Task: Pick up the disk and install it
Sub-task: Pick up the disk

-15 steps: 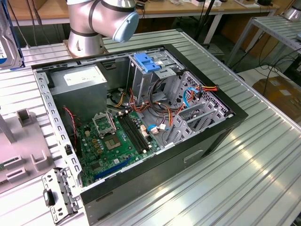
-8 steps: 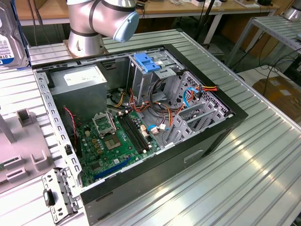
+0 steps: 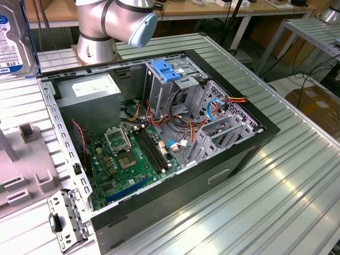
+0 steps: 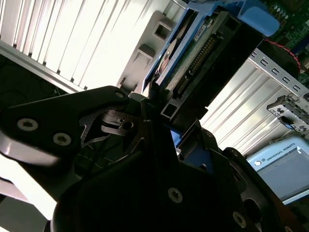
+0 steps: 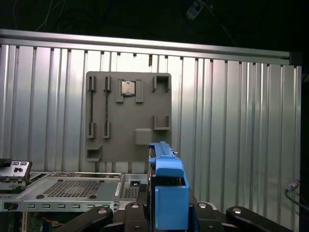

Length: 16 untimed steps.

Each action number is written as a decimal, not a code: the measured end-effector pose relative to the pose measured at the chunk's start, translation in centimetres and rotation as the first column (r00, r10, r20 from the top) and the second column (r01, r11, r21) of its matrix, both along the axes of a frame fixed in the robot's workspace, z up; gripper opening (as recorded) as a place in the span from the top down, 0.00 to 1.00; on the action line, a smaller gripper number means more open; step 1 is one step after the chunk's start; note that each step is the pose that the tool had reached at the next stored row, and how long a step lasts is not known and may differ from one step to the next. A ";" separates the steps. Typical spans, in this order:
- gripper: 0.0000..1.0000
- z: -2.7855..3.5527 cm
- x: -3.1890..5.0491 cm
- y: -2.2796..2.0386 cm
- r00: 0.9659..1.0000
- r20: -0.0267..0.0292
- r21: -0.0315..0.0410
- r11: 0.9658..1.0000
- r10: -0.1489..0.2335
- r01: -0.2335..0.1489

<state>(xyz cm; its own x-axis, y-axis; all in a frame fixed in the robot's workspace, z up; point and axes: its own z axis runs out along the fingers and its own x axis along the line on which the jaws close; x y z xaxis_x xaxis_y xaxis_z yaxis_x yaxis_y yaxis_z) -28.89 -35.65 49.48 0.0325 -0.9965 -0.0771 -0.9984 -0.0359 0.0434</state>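
The disk (image 3: 16, 37) hangs in the air at the far left of the exterior view, above the table and well away from the case, with its label side facing the camera inside a light-blue carrier. In the second wrist view the disk (image 4: 203, 53) sticks out from my gripper (image 4: 164, 121), connector edge showing. In the first wrist view the disk (image 5: 166, 188) appears edge-on, its blue carrier clamped between the black fingers of my gripper (image 5: 166, 210). My gripper is shut on it.
The open computer case (image 3: 255, 138) lies on the ribbed metal table, motherboard (image 3: 133, 159) and cables exposed. A drive cage with a blue latch piece (image 3: 166, 71) stands at its back. A grey fixture plate (image 5: 128, 116) lies on the table; the arm's base (image 3: 98, 37) stands behind the case.
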 end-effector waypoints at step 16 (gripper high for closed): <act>0.63 -0.09 2.54 -0.25 1.000 0.000 0.000 1.000 0.000 0.000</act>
<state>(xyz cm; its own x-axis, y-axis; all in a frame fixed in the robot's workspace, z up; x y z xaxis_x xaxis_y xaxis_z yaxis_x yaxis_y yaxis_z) -26.35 -35.90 49.39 0.0324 -0.9965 -0.0771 -0.9984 -0.0358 0.0437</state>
